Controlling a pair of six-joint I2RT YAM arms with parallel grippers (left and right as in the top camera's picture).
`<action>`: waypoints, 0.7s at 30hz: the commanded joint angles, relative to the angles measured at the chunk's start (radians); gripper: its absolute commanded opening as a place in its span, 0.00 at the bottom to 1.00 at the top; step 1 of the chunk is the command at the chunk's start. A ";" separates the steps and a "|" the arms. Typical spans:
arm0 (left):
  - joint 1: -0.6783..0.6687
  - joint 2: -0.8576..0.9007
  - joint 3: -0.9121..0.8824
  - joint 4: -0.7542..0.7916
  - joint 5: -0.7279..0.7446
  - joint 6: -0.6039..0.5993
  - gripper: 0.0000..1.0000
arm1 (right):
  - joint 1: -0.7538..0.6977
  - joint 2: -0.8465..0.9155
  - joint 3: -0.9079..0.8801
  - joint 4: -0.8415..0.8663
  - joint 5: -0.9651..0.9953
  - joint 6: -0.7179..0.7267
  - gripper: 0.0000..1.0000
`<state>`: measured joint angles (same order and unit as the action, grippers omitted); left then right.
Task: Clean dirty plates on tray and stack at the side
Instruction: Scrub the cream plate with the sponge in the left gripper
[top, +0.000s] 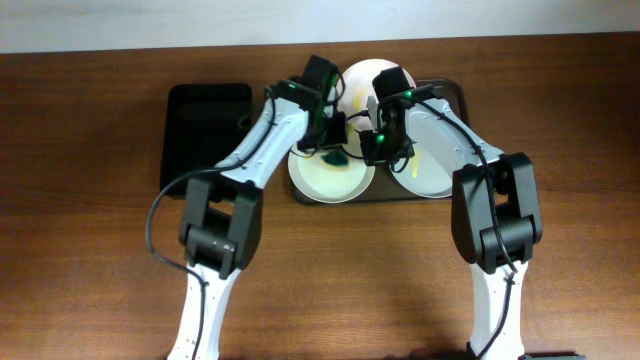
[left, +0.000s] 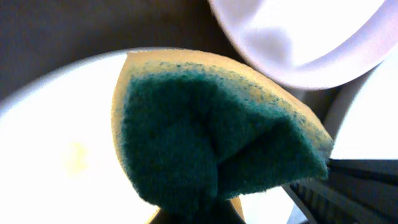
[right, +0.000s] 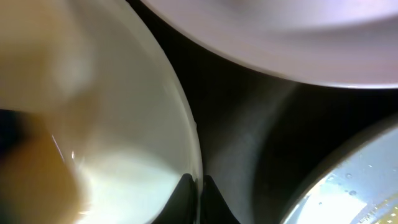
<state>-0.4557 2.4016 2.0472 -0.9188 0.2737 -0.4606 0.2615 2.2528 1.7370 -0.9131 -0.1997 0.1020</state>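
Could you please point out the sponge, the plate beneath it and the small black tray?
sponge (left: 205, 149): left wrist view, on its green scouring face.
plate beneath the sponge (top: 325, 182): overhead view, on its bare floor near the front rim.
black tray (top: 205, 130): overhead view, on its bare middle.

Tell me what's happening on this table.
The left claw is shut on a green-and-yellow sponge over the front-left plate on the brown tray. The right claw pinches that plate's rim. Beside it lie the back plate and the front-right plate; none is stacked at the side yet.
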 joint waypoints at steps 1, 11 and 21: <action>-0.018 0.105 0.011 0.007 0.044 -0.017 0.00 | 0.000 0.033 -0.015 -0.027 0.054 -0.016 0.04; 0.026 0.100 0.011 -0.084 -0.319 -0.017 0.00 | 0.000 0.033 -0.015 -0.029 0.054 -0.017 0.04; 0.054 0.027 0.035 -0.108 -0.615 -0.017 0.00 | 0.000 0.033 -0.015 -0.029 0.054 -0.017 0.04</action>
<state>-0.4622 2.4474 2.0853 -1.0203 -0.0887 -0.4728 0.2634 2.2528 1.7370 -0.9161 -0.1978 0.1078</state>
